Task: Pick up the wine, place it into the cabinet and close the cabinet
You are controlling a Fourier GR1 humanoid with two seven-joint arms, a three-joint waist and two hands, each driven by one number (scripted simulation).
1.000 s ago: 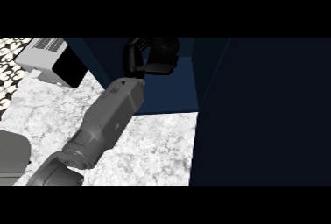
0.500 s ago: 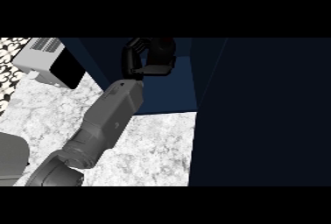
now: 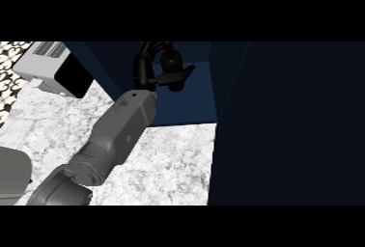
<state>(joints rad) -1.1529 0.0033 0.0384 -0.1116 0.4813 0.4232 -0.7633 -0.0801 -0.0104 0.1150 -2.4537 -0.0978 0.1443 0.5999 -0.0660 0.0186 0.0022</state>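
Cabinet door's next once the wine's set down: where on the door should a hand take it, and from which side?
Take the cabinet door by its free vertical edge, the line facing the opening. It stands swung open at the view's right, so coming from the right-hand face and pushing left should close it. The left hand is letting go of the wine inside the cabinet.

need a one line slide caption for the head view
Hand letting go of the wine bottle, reaching into the open dark blue cabinet above the marble counter.
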